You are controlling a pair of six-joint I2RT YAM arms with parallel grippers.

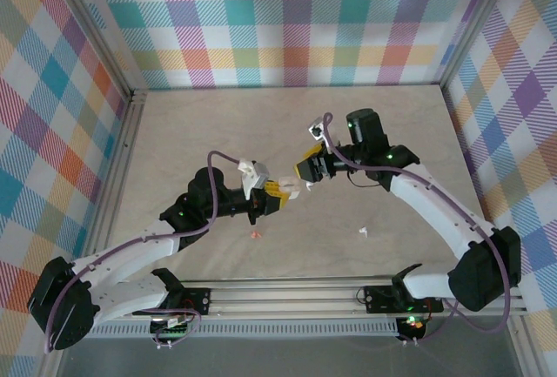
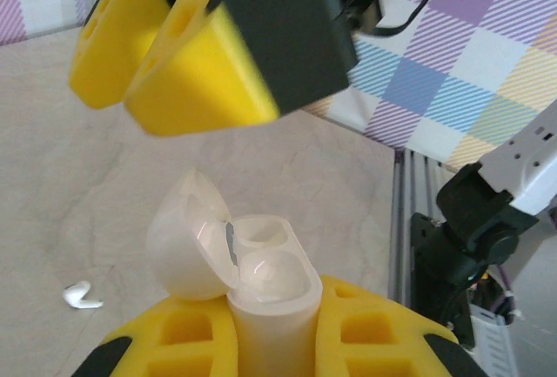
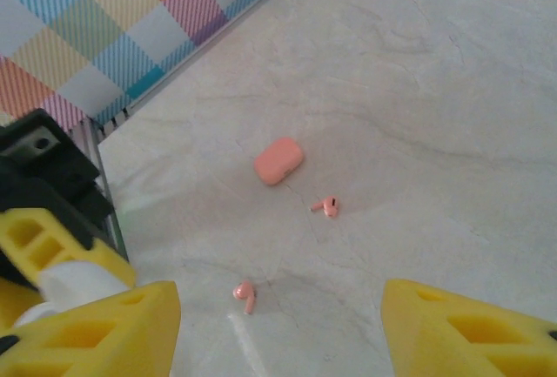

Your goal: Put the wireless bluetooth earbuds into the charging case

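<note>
Left gripper (image 2: 274, 338) clamped on glossy white pebble-shaped charging case (image 2: 265, 264) (lid flipped open), right gripper (image 3: 280, 307) spread and empty, beyond it closed salmon-pink pebble case (image 3: 278, 161), two salmon-pink stemmed earbuds (image 3: 326, 206) (image 3: 245, 294)

Bright even light, soft shadows, close foreground blurred

Lab test cell: plaid walls (image 1: 287, 20), aluminium frame (image 1: 296, 294)

White charging case (image 2: 271, 325): base was hidden between yellow fingers (image 2: 370, 338); white earbud (image 2: 81, 294), lower left, was blurred.
</note>
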